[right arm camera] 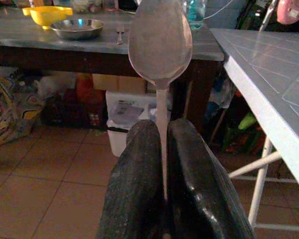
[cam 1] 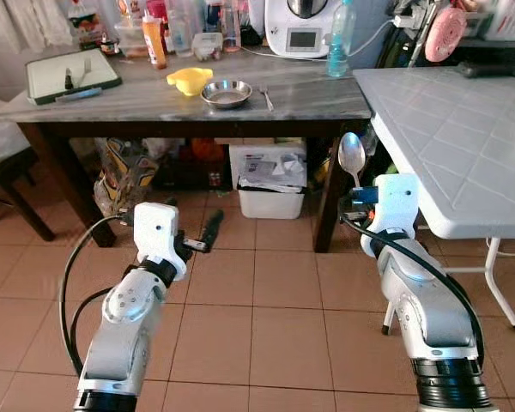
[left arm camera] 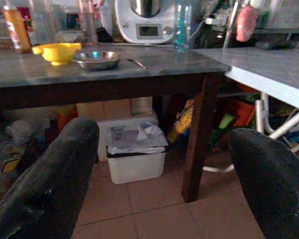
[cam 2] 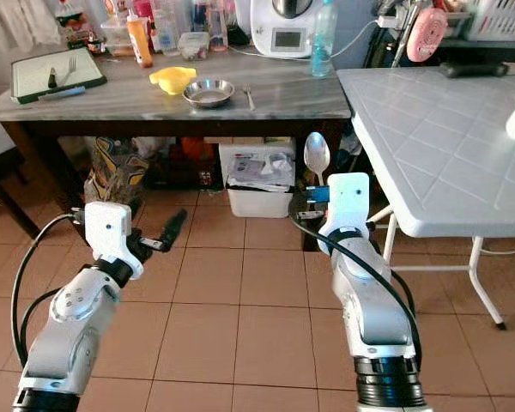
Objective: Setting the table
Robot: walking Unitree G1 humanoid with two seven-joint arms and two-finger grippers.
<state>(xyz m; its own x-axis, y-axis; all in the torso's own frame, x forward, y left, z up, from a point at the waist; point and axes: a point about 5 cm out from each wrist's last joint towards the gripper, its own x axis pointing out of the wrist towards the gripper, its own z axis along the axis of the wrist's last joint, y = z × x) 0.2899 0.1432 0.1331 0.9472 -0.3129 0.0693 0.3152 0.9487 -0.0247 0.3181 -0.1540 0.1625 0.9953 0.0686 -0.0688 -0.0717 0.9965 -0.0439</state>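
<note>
Clenching spoon upright: right gripper | left gripper released | steel bowl contents unclear

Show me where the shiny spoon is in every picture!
Left eye view: spoon stands upright in the right gripper, beside the white table.
Right eye view: spoon sits centre, above the same gripper.
Left wrist view: not in it.
Right wrist view: spoon rises top centre, pinched between black fingers.
Shared landmark: metal bowl.
</note>
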